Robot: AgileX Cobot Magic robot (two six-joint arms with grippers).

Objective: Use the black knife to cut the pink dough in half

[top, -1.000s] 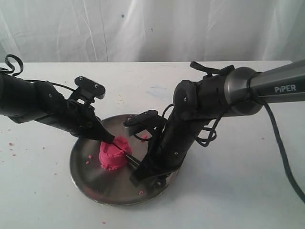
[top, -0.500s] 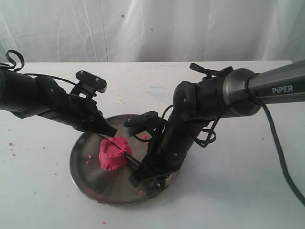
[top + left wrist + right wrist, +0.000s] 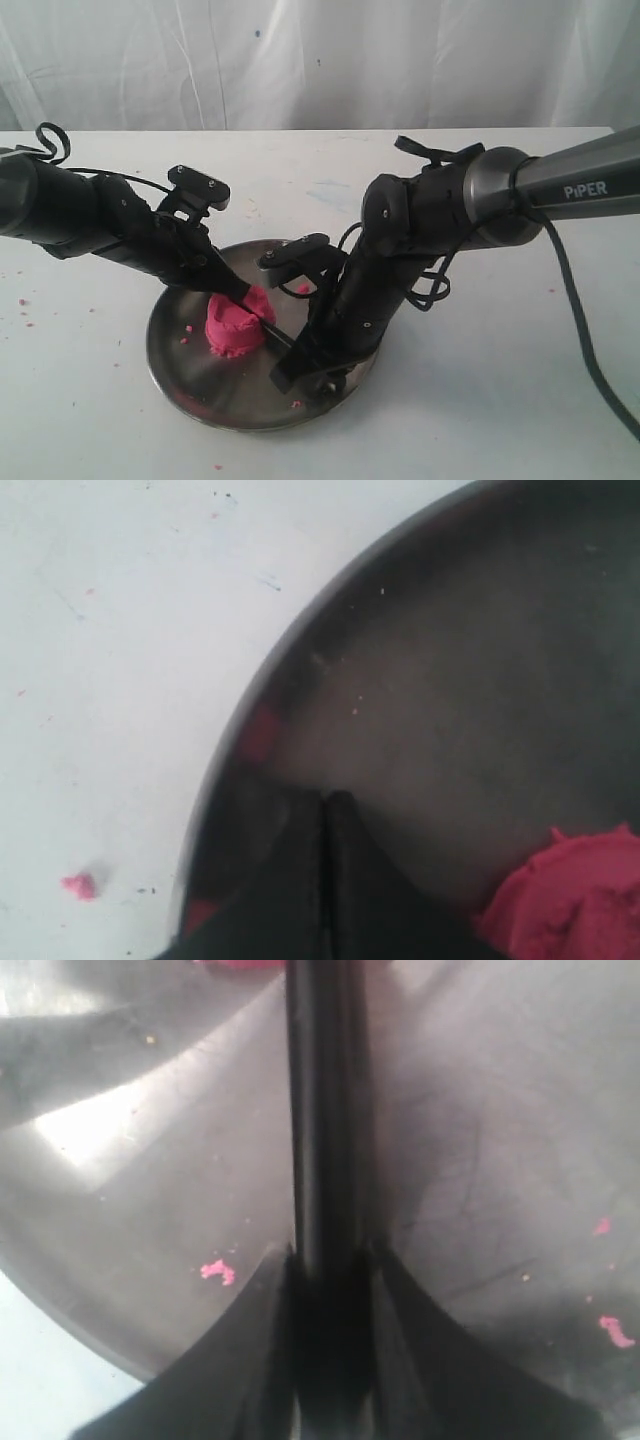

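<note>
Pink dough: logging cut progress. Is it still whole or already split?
Whole: the pink dough is one mound on the plate, black knife against it.

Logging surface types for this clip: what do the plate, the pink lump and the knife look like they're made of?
The plate looks like brushed steel: grey, with soft glare and blurred reflections. The pink dough looks soft and matte, a modelling compound by its dented, crumbly surface and shed crumbs. The black knife, clamped in the right gripper, is uniformly black with a dull sheen, possibly plastic or coated metal; the frames can't settle which.
</note>
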